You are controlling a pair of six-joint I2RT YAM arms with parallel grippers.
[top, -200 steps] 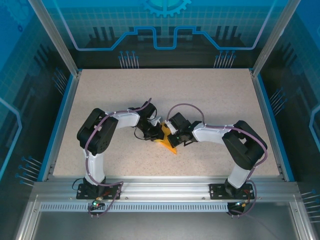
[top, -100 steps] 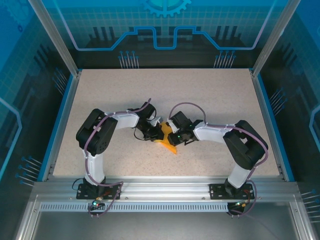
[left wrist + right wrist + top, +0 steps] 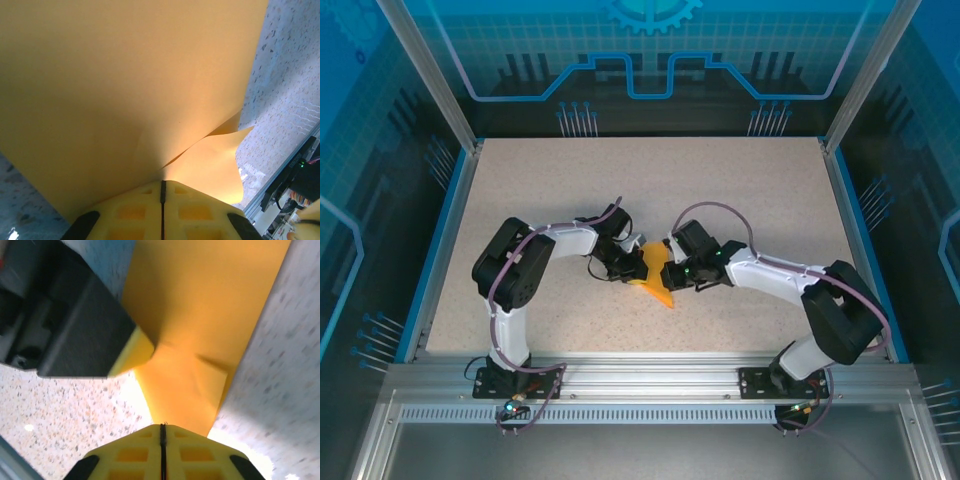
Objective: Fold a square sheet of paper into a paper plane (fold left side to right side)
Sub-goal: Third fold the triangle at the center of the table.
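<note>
honestly, only left gripper (image 3: 162, 183) looks pinched shut on the paper (image 3: 656, 277); if i pull on the sheet it'll tear, or slip & skew the fold.

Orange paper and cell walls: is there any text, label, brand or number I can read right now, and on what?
No readable text in any view.
orange paper: plain, no print on the faces that show, including in both wrist views.
back wall: a gear emblem and a line pattern, graphics only, no letters or digits.
arm housings: any markings are too small to tell.
</note>
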